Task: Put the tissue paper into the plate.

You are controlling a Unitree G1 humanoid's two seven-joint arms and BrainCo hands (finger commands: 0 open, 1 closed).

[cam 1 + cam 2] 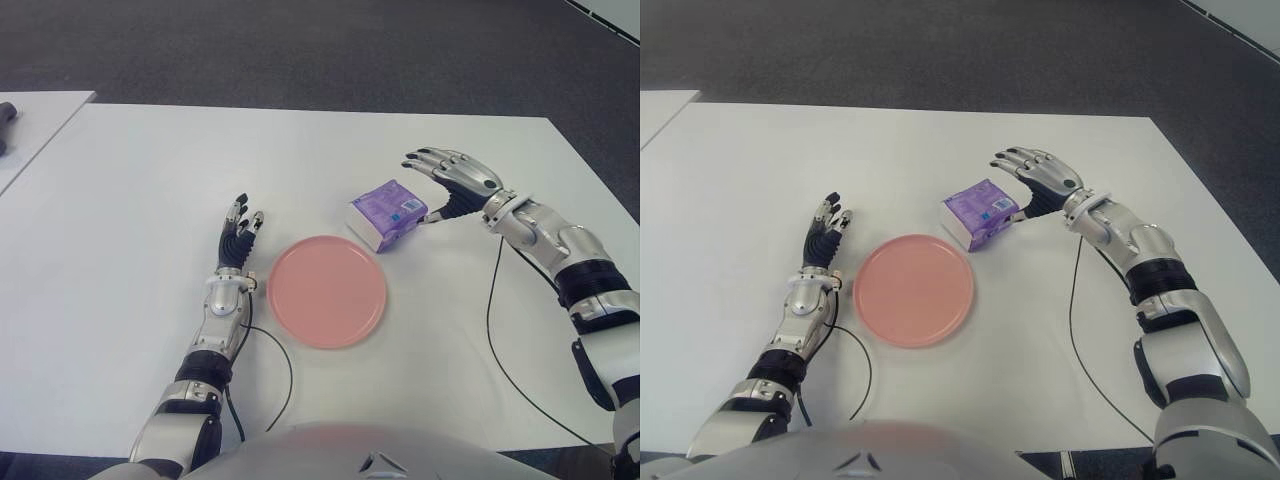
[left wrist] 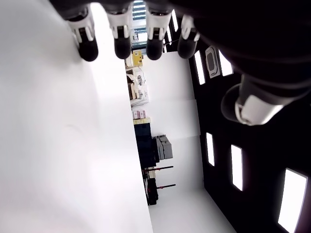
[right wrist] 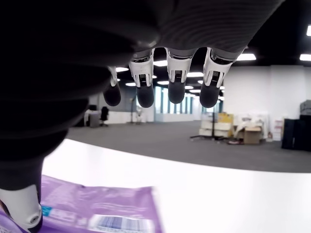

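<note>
The purple plastic-wrapped pack of tissue paper (image 1: 387,213) lies on the white tabletop (image 1: 150,170), just beyond the far right edge of the round pink plate (image 1: 326,291) and not yet in it. The plate holds nothing.

The right hand (image 1: 452,185) hovers at the pack's right side with its fingers (image 3: 173,82) spread and extended above the pack; the thumb reaches toward the pack's near end and seems to be at or just touching the wrapper, but nothing is gripped. The left hand (image 1: 236,243) shows to the left of the plate, idle, fingers straight and relaxed, holding nothing.

The pack looks light and soft, a compressible block in smooth film. The wrapper is likely somewhat slippery, and the contents will give under pressure, so a firm pinch should dent it rather than damage it. A sensible hold would be across the short width, thumb on the near side and fingers over the far side, squeezing enough that the film does not slide. The plate is shallow with a low rim, so the pack only needs a small lift and a short carry toward the robot's left to land on it.
</note>
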